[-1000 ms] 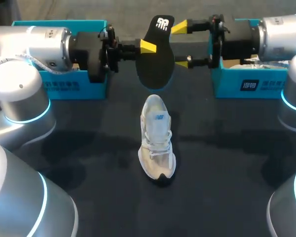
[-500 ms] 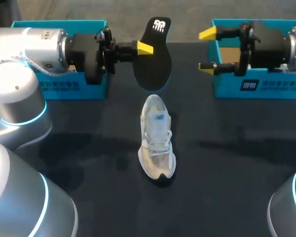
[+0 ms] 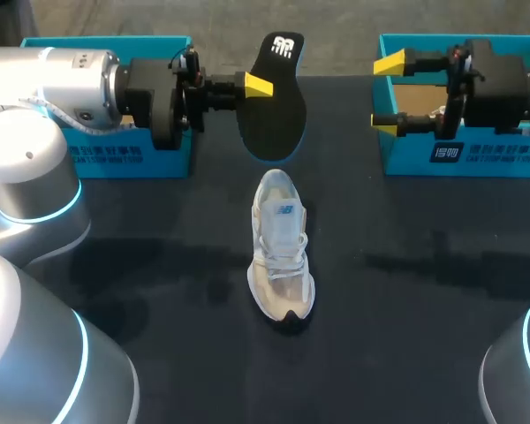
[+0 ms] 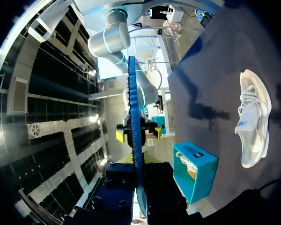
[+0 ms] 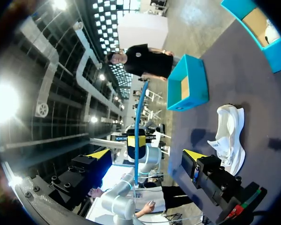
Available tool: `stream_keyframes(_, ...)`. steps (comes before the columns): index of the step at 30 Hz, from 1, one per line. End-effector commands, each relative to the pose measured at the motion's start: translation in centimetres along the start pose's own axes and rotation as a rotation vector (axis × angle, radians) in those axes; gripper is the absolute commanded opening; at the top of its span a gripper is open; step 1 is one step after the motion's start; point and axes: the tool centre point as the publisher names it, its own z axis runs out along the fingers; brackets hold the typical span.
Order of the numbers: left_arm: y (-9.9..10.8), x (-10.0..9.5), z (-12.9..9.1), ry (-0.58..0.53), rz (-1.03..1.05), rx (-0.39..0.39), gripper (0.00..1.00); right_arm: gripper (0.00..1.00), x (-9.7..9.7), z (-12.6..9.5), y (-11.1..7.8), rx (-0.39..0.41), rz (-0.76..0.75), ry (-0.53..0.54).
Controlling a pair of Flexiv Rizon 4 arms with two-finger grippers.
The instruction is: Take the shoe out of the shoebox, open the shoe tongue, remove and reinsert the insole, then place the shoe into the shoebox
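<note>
The black insole hangs in the air above the table's far middle, with my left gripper shut on its edge. In the left wrist view the insole shows edge-on, running out from between the fingers. The white shoe lies on the dark table, its toe toward the near edge, below and nearer than the insole. My right gripper stands open and holds nothing, level with the right shoebox's left end and well apart from the insole. From the right wrist the insole is ahead of the open gripper, and the shoe lies off to one side.
Two teal shoeboxes stand at the table's far side: the left one behind my left arm, the right one under my right wrist. The left wrist view takes in the right box, the right wrist view the left box.
My right gripper has let go of the insole and drawn back to the right, over the right shoebox. The left gripper keeps the insole, nearly still. The shoe has not moved.
</note>
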Motion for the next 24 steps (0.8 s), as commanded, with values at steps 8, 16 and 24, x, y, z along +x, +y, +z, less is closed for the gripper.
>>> stream_keyframes(8,0.0,0.0,0.1,0.0,0.001,-0.001,0.0,1.0,0.0,0.2,0.0,-0.001,0.0,-0.002)
stream_keyframes(16,-0.6,-1.6,0.1,-0.026,-0.328,0.024,0.0,1.0,0.0,0.2,0.0,-0.001,0.0,-0.002)
stream_keyframes(24,-1.5,-2.0,-0.3,-0.039,-0.796,0.136,0.0,1.0,0.0,0.2,0.0,-0.001,0.0,-0.002)
